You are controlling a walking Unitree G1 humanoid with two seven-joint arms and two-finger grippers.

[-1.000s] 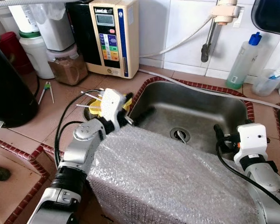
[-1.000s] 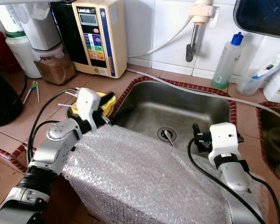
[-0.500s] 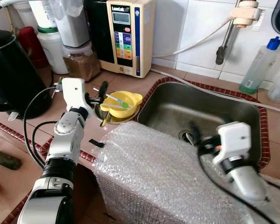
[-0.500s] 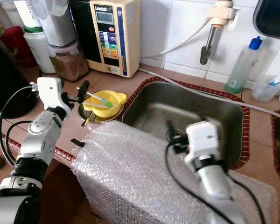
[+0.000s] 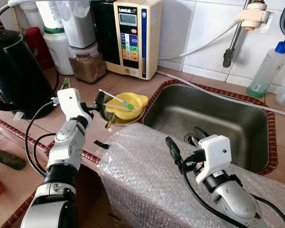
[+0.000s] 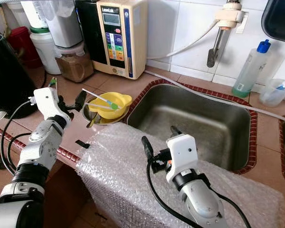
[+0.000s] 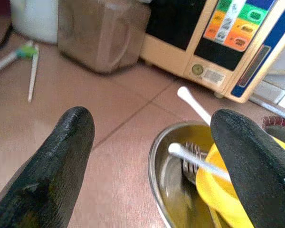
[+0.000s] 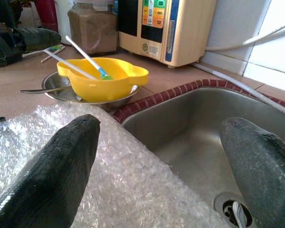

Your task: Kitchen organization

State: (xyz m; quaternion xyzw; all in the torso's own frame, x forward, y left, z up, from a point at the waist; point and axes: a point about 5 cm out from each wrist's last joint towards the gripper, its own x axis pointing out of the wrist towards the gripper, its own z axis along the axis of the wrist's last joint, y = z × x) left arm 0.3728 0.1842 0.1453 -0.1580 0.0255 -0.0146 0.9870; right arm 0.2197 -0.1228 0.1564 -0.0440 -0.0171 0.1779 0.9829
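Note:
A yellow bowl (image 5: 125,104) sits in a shallow steel dish (image 5: 108,118) on the tiled counter, left of the steel sink (image 5: 213,114). Two white sticks, one with a green and blue tip, lean in the bowl. My left gripper (image 5: 96,105) is open just left of the dish, level with its rim; the left wrist view has bare counter and the dish's left part between its fingers. My right gripper (image 5: 185,141) is open above the bubble wrap sheet (image 5: 147,180) at the sink's front edge, and its wrist view faces the bowl (image 8: 104,78).
A black kettle (image 5: 12,71) stands at the far left. A cream water machine (image 5: 133,35), a jar of brown powder (image 5: 88,64) and white containers line the back wall. A tap (image 5: 233,35) and a blue-capped bottle (image 5: 268,66) stand behind the sink.
The view has shifted. My left gripper has left the sink's corner and now sits left of the dish. My right arm swung left from the sink's right side to its front edge.

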